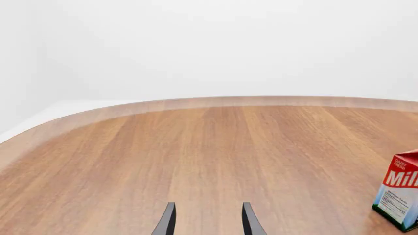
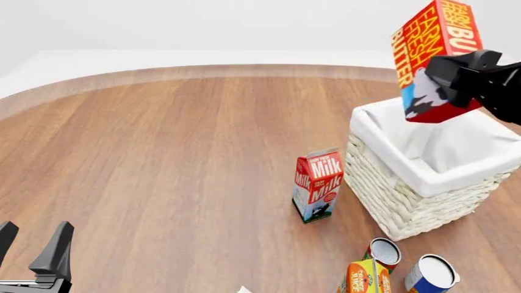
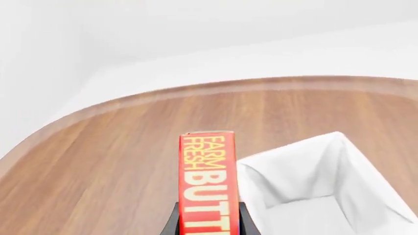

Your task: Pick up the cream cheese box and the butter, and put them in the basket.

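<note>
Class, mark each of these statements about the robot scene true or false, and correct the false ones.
1. The right gripper holds the butter in the air above the basket. True.
2. The left gripper is shut on the milk carton. False: it is open, holds nothing, and is far from the carton.
3. The milk carton stands upright on the table beside the basket. True.
4. The butter already lies inside the basket. False: it is still gripped, raised over the white liner.
5. Two cans stand near the basket, on the arms' side. True.
</note>
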